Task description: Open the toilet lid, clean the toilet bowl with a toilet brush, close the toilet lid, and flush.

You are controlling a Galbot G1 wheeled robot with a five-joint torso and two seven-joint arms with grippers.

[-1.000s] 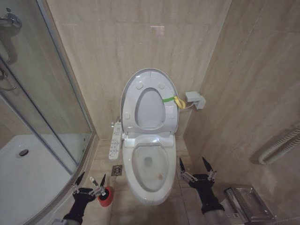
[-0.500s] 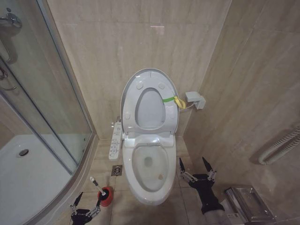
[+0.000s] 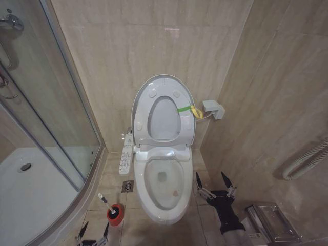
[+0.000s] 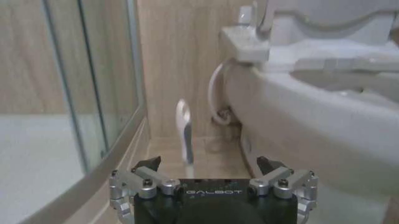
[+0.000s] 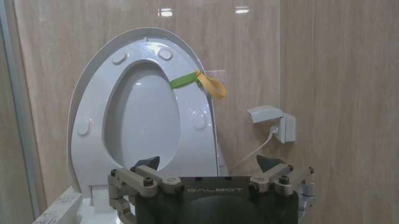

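The toilet lid [image 3: 163,110] stands raised against the wall, its yellow-green strap [image 3: 188,109] at one edge, and the toilet bowl [image 3: 164,182] lies uncovered below. The toilet brush [image 3: 105,202] sits in its red holder [image 3: 115,214] on the floor left of the bowl – the left gripper [image 3: 93,232] just below it, jaws spread, holding nothing. The right gripper [image 3: 212,183] hangs right of the bowl, jaws spread

— What is left open above the toilet bowl [image 3: 164,184]?
— The rim is unobstructed; the toilet lid [image 3: 163,110] is raised against the far wall.
— And at the left?
— A narrow floor strip is bounded by the shower glass [image 3: 56,118]; the toilet brush [image 3: 106,202] in its red holder [image 3: 115,214] is stood there.
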